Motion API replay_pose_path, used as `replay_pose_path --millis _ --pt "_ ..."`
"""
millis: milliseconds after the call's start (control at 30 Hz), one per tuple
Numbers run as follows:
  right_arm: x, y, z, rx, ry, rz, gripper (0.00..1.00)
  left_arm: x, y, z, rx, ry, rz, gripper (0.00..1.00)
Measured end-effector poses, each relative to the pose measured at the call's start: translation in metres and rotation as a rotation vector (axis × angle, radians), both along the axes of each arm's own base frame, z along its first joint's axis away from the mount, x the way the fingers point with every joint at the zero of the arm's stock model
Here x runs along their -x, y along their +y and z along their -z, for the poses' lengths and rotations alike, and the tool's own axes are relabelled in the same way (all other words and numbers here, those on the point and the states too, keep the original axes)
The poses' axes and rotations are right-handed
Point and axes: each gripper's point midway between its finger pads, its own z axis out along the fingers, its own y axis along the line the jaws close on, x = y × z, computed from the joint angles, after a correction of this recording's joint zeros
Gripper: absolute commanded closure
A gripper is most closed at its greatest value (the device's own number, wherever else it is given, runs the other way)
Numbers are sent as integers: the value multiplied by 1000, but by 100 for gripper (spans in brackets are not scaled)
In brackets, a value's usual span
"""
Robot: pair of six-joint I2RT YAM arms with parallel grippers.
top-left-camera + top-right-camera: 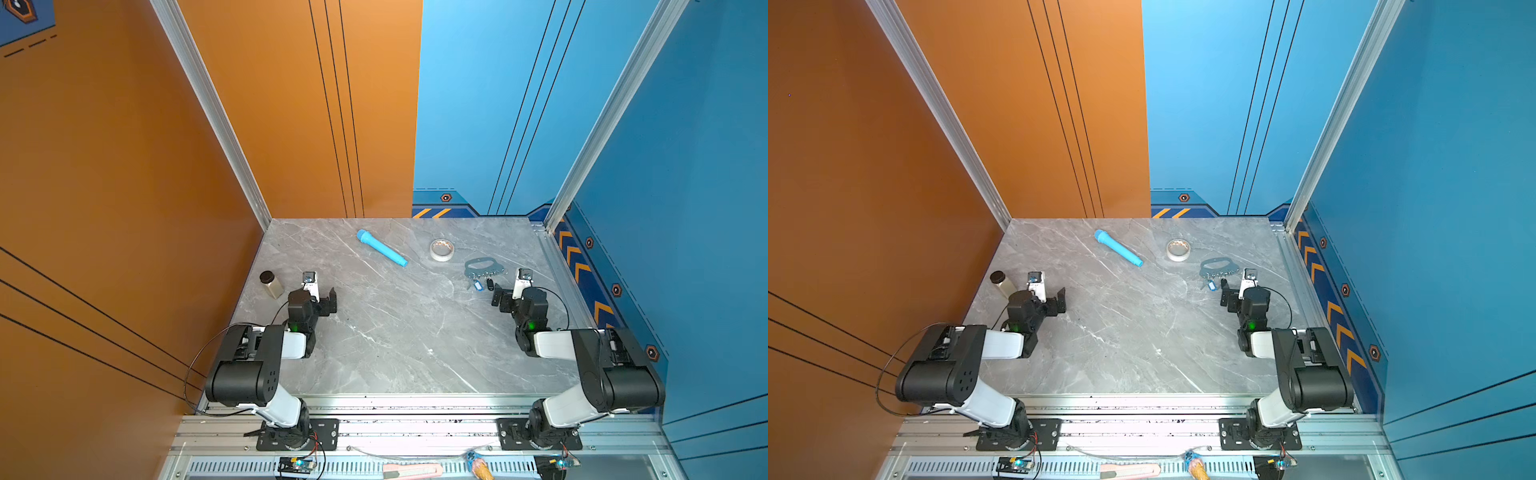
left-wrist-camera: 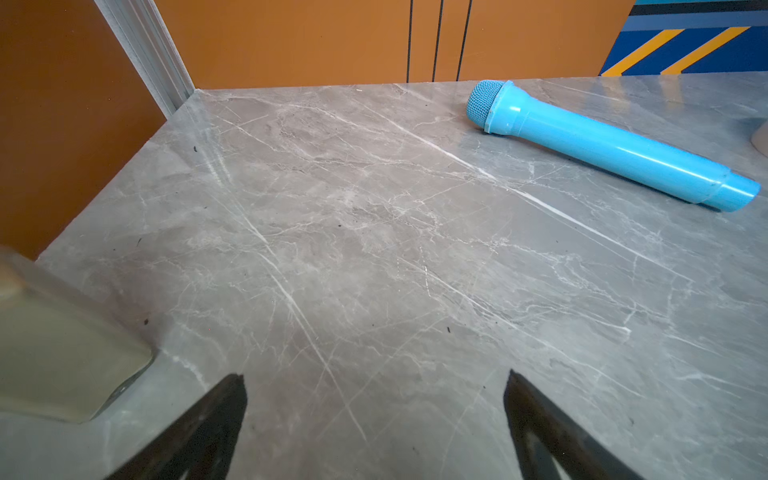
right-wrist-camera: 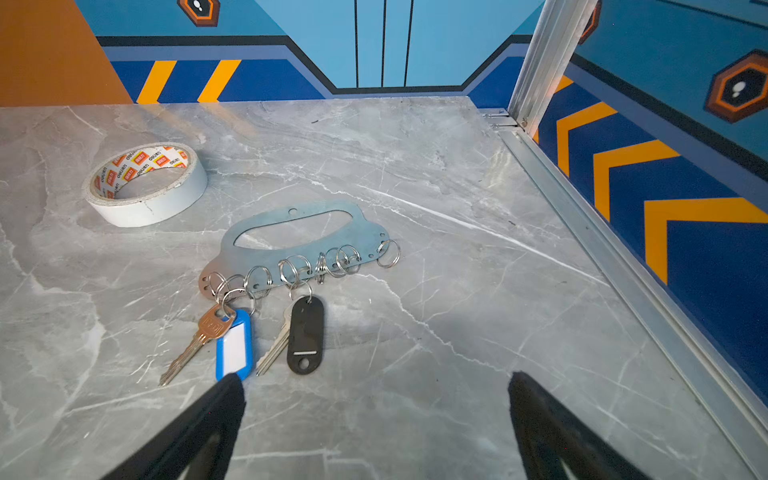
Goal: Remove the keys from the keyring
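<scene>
Keys [image 3: 233, 343] lie hooked to keyring [image 3: 369, 236] on table [image 3: 478, 299].

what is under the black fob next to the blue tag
A silver key lies partly under the black fob; its blade sticks out from beneath one long edge. Most of its head is covered by the fob.

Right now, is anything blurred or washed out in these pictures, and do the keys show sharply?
Right wrist view: keys and keyring sharp, evenly lit, only soft shadows. Left wrist view: bottle, close to the lens, is out of focus, tube sharp. In both top views the keys are tiny, their detail lost; front rail nearly washed out.
</scene>
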Motion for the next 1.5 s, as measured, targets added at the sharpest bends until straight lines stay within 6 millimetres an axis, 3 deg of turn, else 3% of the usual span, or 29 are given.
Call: replay_pose_path --millis 1200,1300,1500 --pt "1 -2 0 -14 30 -14 0 1 -1 -5 5 -5 7 2" --pt "-2 -3 -22 -40 11 -32 0 4 -1 -23 5 -21 7 2" --pt "-11 -10 -87 -88 -68 -39 0 -5 -3 -85 44 -81 -5 2"
